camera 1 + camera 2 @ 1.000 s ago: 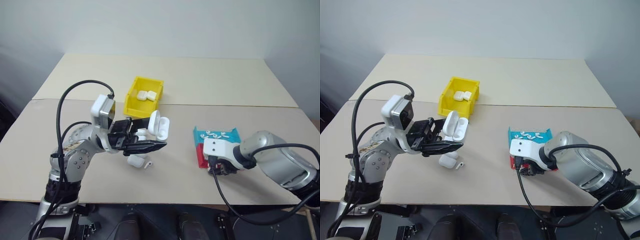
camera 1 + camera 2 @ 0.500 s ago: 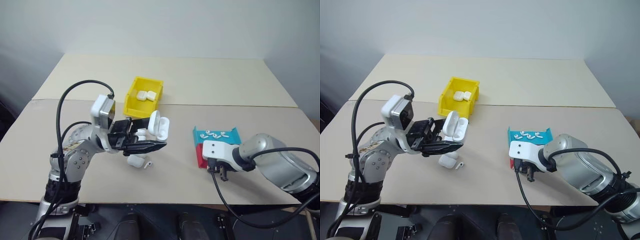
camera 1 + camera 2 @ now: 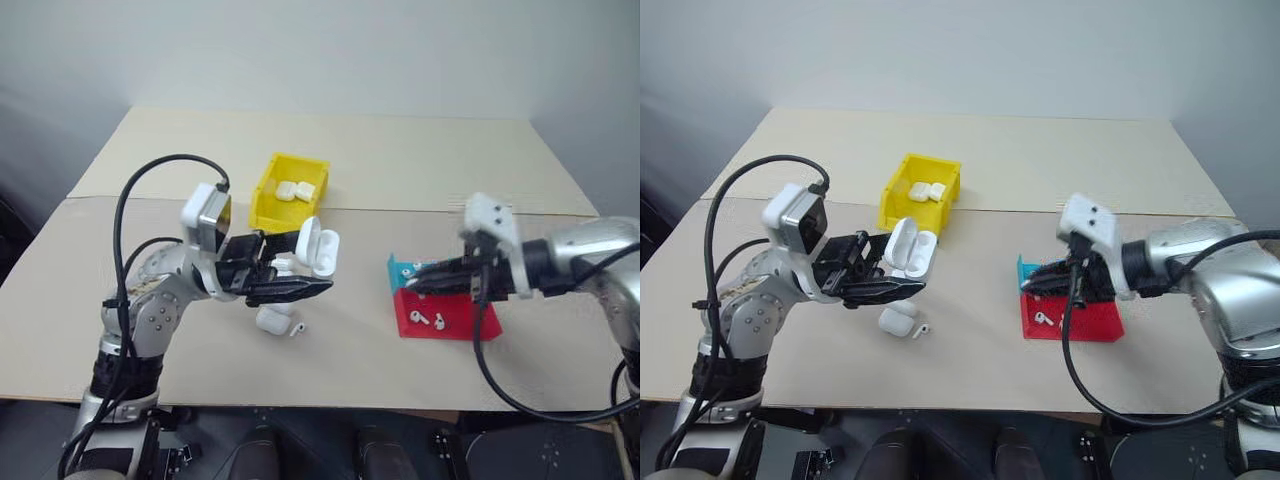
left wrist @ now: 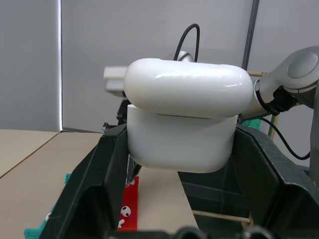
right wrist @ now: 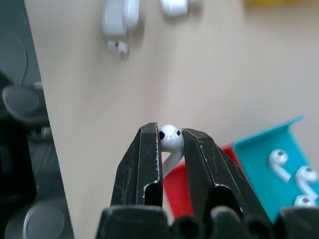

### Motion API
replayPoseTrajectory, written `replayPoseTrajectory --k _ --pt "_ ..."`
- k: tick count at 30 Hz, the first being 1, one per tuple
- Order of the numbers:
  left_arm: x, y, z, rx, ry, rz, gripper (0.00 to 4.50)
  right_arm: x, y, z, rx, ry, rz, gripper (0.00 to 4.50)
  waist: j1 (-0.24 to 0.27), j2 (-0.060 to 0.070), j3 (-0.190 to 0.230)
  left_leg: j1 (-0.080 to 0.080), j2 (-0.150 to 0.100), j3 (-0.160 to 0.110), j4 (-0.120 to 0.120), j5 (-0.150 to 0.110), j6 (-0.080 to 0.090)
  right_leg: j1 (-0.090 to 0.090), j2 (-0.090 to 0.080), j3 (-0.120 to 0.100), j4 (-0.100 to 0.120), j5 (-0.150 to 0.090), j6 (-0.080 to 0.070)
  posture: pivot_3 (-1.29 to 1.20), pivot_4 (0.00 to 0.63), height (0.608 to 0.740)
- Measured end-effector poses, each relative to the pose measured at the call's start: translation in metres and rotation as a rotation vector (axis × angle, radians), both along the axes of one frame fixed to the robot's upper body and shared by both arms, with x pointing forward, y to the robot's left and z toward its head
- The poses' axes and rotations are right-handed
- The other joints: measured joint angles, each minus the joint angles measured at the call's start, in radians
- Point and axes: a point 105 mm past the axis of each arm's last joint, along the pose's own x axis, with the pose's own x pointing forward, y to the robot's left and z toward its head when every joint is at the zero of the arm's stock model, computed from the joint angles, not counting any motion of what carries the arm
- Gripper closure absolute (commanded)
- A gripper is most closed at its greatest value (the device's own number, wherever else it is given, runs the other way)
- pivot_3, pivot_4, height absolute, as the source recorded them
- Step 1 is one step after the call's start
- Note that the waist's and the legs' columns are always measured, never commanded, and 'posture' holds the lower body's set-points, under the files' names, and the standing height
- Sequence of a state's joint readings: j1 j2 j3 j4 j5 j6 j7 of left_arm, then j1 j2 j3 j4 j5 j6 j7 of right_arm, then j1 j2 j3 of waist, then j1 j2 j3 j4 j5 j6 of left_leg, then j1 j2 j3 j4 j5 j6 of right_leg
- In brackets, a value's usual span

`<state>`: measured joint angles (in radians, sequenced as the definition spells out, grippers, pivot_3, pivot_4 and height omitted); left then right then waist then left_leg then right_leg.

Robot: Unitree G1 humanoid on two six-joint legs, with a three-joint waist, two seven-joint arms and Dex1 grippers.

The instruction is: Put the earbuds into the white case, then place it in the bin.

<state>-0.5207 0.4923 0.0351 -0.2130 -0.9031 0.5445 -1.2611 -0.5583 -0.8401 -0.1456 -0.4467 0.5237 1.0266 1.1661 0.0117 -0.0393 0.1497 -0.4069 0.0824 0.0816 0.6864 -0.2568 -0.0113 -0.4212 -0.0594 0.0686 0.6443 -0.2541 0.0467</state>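
My left gripper (image 3: pixel 300 268) is shut on the white case (image 3: pixel 318 250), held above the table with its lid hinged open; the case (image 4: pixel 184 129) sits between the two black fingers. My right gripper (image 3: pixel 420 283) hovers over the left edge of the red tray (image 3: pixel 462 324), pointing toward the case. It is shut on one of the earbuds (image 5: pixel 169 138), pinched by its head. Two more earbuds (image 3: pixel 428 320) lie on the red tray. The yellow bin (image 3: pixel 262 205) stands behind the left gripper with two closed cases (image 3: pixel 292 190) in it.
A closed case (image 3: pixel 270 320) and a loose earbud (image 3: pixel 296 329) lie on the table under the left gripper. A teal tray (image 5: pixel 264 144) with several earbuds (image 5: pixel 279 160) sits just behind the red tray. The table's front edge is near.
My right gripper has closed on an earbud, risen off the red tray and turned to point left toward the held case. The left gripper and its case have stayed put.
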Motion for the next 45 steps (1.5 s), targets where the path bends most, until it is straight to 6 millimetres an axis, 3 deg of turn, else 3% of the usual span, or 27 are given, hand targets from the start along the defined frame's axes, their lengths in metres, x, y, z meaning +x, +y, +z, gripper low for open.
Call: replayPoseTrajectory --k 6,9,16,22,31,45 --pt "0.010 -0.010 0.007 -0.017 -0.001 -0.024 1.69 0.019 0.011 0.047 0.296 -0.300 -0.107 4.01 -0.004 0.000 0.000 0.000 0.000 0.000 0.000 0.000 0.000 -0.001 0.000 0.000 0.002 0.000 0.000 0.00 0.150 0.740" --pt "0.014 -0.018 0.011 -0.002 -0.015 -0.034 1.69 0.011 0.024 0.068 0.413 -0.364 -0.046 4.01 -0.005 0.000 0.000 0.000 0.000 0.000 0.000 0.000 0.000 0.000 0.000 0.000 0.002 0.000 0.000 0.00 0.150 0.740" --pt "0.029 -0.026 0.011 0.016 0.003 -0.004 1.69 -0.010 0.039 0.081 0.500 -0.387 0.072 4.01 -0.003 0.000 0.000 0.000 0.000 0.000 0.000 0.000 0.000 0.000 0.000 0.000 0.001 0.000 0.000 0.00 0.150 0.740" --pt "0.030 -0.028 0.013 0.020 -0.010 -0.015 1.69 -0.016 0.044 0.085 0.524 -0.402 0.098 4.01 -0.008 0.000 0.000 0.000 0.000 0.000 0.000 0.000 0.000 -0.001 0.000 0.000 0.001 0.000 0.000 0.00 0.150 0.740" --pt "0.028 -0.029 0.016 0.022 -0.024 -0.036 1.69 -0.015 0.060 0.075 0.484 -0.402 0.135 4.01 -0.011 0.000 0.000 0.000 0.000 0.000 0.000 0.000 0.000 -0.001 0.000 0.000 0.001 0.000 0.000 0.00 0.150 0.740" --pt "0.028 -0.030 0.014 0.032 -0.028 -0.043 1.69 -0.016 0.062 0.065 0.394 -0.441 0.159 4.01 -0.011 0.000 0.000 0.000 0.000 0.000 0.000 0.000 0.000 -0.001 0.000 0.000 0.001 0.000 0.000 0.00 0.150 0.740"
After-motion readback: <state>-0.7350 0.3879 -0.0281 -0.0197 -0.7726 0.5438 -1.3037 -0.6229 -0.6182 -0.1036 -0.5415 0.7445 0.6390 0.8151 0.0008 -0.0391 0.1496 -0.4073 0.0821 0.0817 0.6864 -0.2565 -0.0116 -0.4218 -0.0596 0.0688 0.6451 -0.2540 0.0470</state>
